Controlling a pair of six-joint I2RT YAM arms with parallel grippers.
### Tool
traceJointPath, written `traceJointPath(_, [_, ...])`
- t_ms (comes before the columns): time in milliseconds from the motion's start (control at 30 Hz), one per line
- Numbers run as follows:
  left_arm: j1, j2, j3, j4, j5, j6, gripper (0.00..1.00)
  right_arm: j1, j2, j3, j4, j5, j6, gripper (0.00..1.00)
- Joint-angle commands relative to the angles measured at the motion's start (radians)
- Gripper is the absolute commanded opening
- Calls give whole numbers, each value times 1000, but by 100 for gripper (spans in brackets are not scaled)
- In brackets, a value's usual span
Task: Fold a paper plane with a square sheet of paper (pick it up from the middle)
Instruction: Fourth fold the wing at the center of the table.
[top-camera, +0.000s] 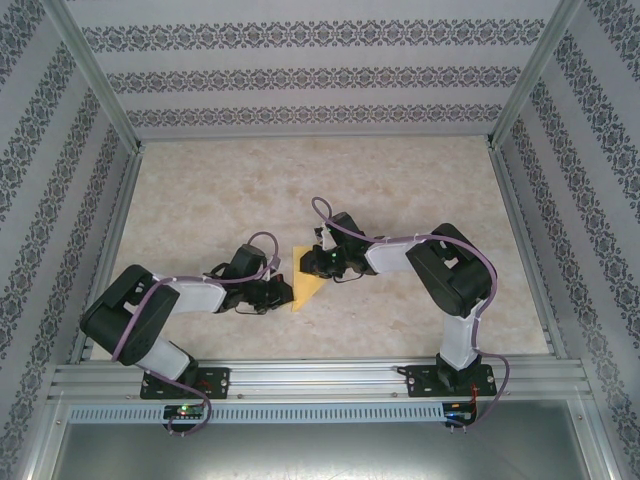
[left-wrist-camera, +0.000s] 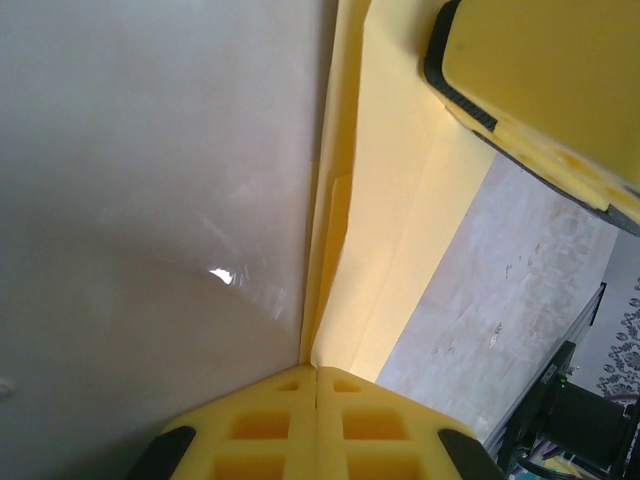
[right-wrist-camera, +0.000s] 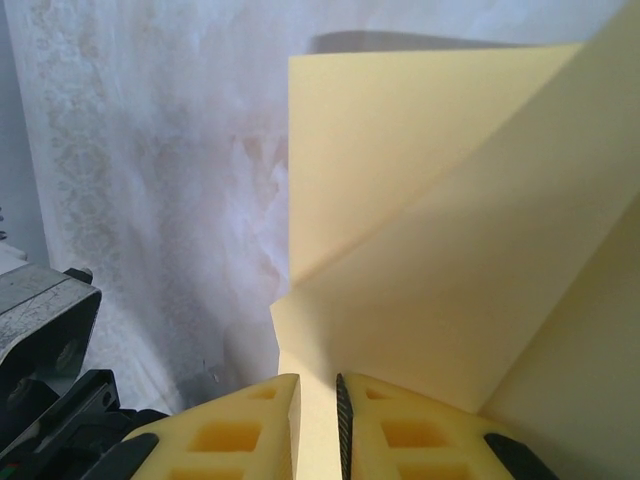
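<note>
The yellow-orange sheet of paper (top-camera: 306, 278) lies partly folded on the table between both grippers, its shape closer to a triangle than a square. My left gripper (top-camera: 282, 292) is at its near left edge. In the left wrist view the left gripper (left-wrist-camera: 316, 372) is shut on a raised fold of the paper (left-wrist-camera: 390, 200), with the pads meeting on it. My right gripper (top-camera: 312, 262) sits at the sheet's far side. In the right wrist view the right gripper (right-wrist-camera: 318, 395) has a narrow gap between its jaws, standing over the creased paper (right-wrist-camera: 430, 200). No finished plane shape is visible.
The marble-patterned table (top-camera: 400, 180) is boxed in by patterned walls and aluminium posts, with a metal rail (top-camera: 320, 380) along the near edge. One yellow finger of the right gripper (left-wrist-camera: 540, 80) hangs over the paper in the left wrist view.
</note>
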Motion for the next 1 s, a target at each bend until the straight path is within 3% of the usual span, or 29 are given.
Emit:
traceJointPath(0, [-6, 10, -5, -74, -34, 10, 0, 5, 40, 20, -25, -2, -17, 18])
traceJointPath(233, [-6, 35, -10, -71, -30, 3, 0, 15, 49, 37, -116, 38, -56, 18])
traceJointPath(500, [-9, -38, 28, -144, 14, 54, 12, 29, 44, 47, -201, 96, -95, 15])
traceJointPath(967, [-20, -26, 33, -142, 77, 89, 12, 33, 46, 44, -195, 99, -94, 15])
